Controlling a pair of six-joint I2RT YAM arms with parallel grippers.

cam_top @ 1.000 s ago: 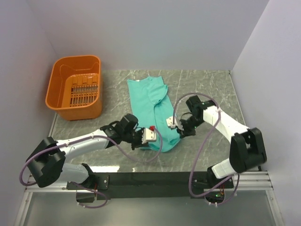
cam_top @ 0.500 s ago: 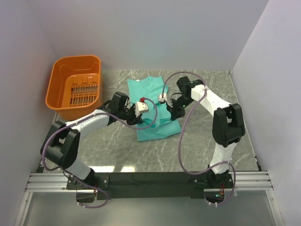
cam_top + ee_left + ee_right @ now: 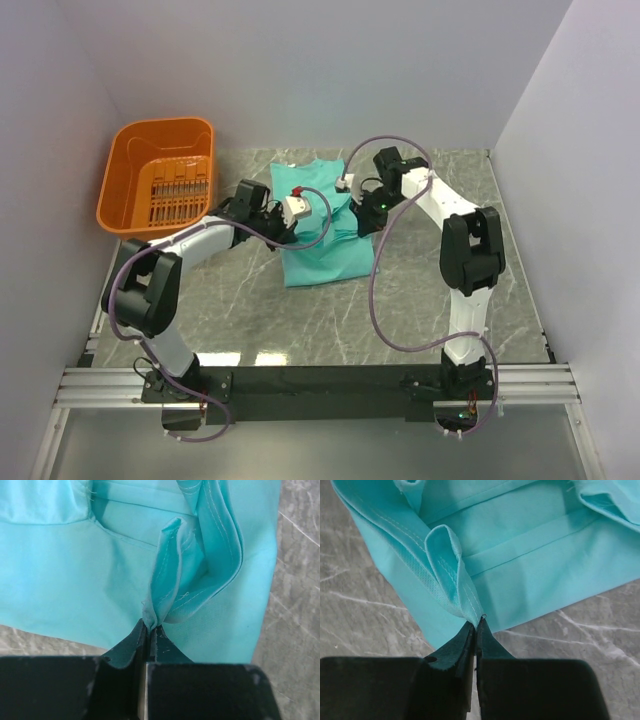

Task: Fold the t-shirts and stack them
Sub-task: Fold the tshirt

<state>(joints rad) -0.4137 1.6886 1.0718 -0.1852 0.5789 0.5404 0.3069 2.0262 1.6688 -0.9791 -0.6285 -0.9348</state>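
Grey veined marble-look tabletop (image 3: 420, 300) bears a soft, stitched, folded teal t-shirt (image 3: 322, 260).

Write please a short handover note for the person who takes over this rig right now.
Left gripper: shut on a pinch of the t-shirt hem.
Right gripper: shut on the hem too.
The t-shirt lies on the table, sides apparently folded in, hem held above its middle. Orange basket stands far left.
Left to do: lay the hem down, release, finish the fold, stack.
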